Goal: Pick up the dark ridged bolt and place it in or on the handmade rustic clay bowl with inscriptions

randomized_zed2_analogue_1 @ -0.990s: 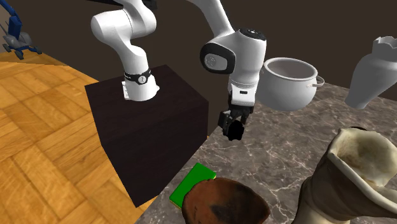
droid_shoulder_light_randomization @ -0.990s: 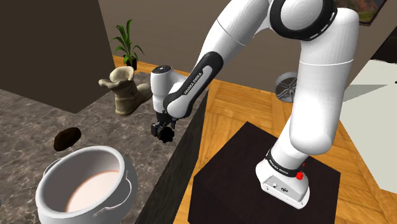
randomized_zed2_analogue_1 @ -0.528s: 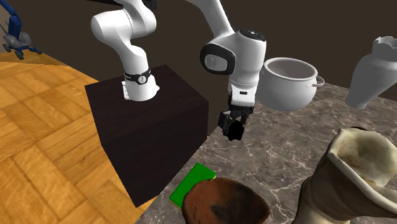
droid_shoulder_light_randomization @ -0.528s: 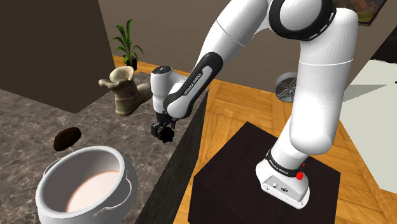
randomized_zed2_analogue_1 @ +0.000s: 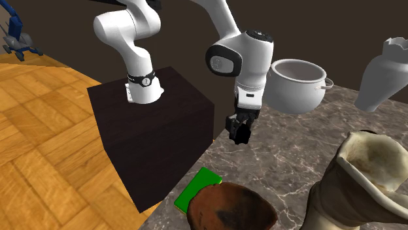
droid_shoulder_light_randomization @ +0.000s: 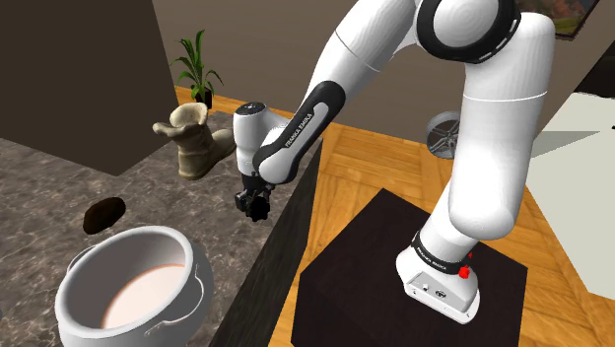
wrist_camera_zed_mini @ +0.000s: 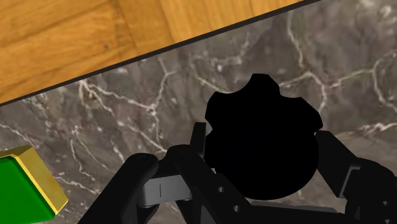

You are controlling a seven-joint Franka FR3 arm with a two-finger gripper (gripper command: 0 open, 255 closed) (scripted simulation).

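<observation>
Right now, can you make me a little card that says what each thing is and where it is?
gripper: shut on the bolt
bolt: black, ridged, clasped between the fingers, over the counter near its edge
counter: grey marble
bowl: brown, on the counter, bolt not in it yet
green block: by the bowl, at the counter's edge
pot: white, with handles, on the counter
boot: tan, on the counter
vase: white, with a broken rim
</observation>
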